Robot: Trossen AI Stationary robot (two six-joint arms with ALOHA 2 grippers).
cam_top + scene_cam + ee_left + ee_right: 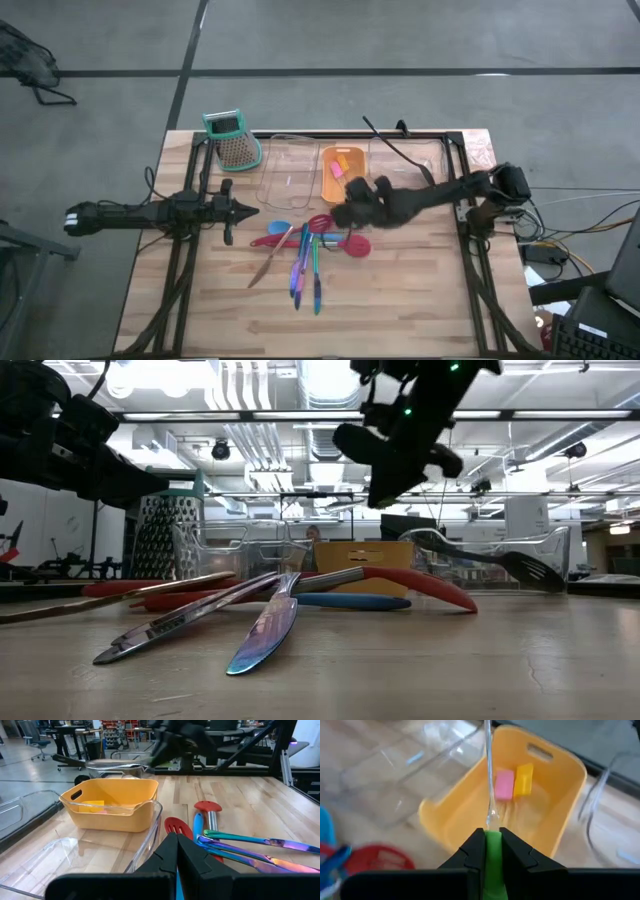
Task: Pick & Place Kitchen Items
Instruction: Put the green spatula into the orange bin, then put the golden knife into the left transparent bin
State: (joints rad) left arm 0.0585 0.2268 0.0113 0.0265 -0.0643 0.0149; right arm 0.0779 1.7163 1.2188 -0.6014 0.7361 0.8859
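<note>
My right gripper (492, 832) hangs above the table beside the orange tray (343, 172), shut on a thin green stick (492, 851). The stick's pale shiny part (489, 780) reaches out over the tray. A pink piece (504, 785) and a yellow piece (524, 779) lie on the tray's floor. Red spatulas (330, 238), a blue spoon (280, 228) and thin blue and purple sticks (303, 270) lie flat in a heap mid-table. A long black spoon (400, 152) lies across the right clear tray (430, 160). My left gripper (177, 840) waits shut at the table's left. My right gripper pinches the stick's green end (492, 840) between its two fingers. The stick runs on forward along the fingers and out past their tips. The fingers slant down toward the table's left. The stick is lifted clear, its pale part over the orange tray.
A teal-topped metal grater (232, 140) stands at the far left. A clear tray (290, 172) sits between it and the orange tray. A copper-coloured knife (268, 262) lies left of the heap. Bare wooden table (400, 300) lies toward the near edge.
</note>
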